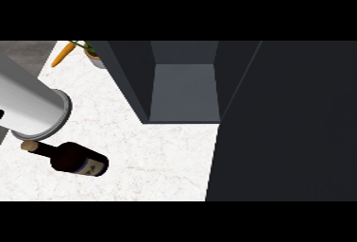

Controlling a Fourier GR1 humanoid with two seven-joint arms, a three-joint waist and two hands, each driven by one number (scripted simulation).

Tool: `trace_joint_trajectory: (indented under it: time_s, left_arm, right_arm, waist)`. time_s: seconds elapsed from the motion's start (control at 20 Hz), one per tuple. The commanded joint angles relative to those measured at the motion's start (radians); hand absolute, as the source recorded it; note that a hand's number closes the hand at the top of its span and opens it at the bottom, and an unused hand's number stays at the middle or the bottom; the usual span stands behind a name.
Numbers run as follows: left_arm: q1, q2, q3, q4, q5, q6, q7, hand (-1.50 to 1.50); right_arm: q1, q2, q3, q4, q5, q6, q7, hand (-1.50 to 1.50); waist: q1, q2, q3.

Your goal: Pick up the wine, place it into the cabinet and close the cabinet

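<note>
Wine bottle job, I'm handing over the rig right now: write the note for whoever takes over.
Hands: no robot hand shows in the head view; only a grey container stands at the left edge, above the bottle's neck. The fingers are out of view.
Wine bottle: on the white counter, left of the cabinet, cork end pointing left. It is not gripped.
Cabinet: open, its shelf bare; the dark door stands out at the right.
Done: nothing placed yet.
Left: lift the bottle, set it in the cabinet, close the door.
</note>
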Motion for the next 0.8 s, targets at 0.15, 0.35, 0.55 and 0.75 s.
trace_joint_trajectory:
  time_s: [0.15, 0.35, 0.55, 0.75]
  left_arm:
    - [0.025, -0.044, -0.018, 0.083, -0.099, -0.062, -0.067, -1.5]
    - [0.046, -0.063, -0.038, 0.131, -0.143, -0.107, -0.097, -1.5]
    - [0.07, -0.071, -0.024, 0.25, -0.185, -0.18, -0.177, -1.5]
    - [0.061, -0.095, -0.037, 0.269, -0.22, -0.177, -0.184, -1.5]
  right_arm:
    - [-0.022, -0.013, -0.018, -0.167, -0.051, -0.022, 0.128, -1.5]
    - [-0.133, -0.011, -0.024, -0.079, -0.023, -0.061, 0.156, -1.5]
    - [-0.118, -0.022, -0.042, -0.149, -0.052, -0.056, 0.196, -1.5]
    - [-0.107, -0.021, -0.066, -0.101, -0.074, -0.033, 0.149, -1.5]
  waist:
    - [0.0, -0.001, 0.0]
    - [0.005, -0.001, -0.001]
    - [-0.002, -0.002, -0.001]
    - [0.002, 0.0, 0.0]
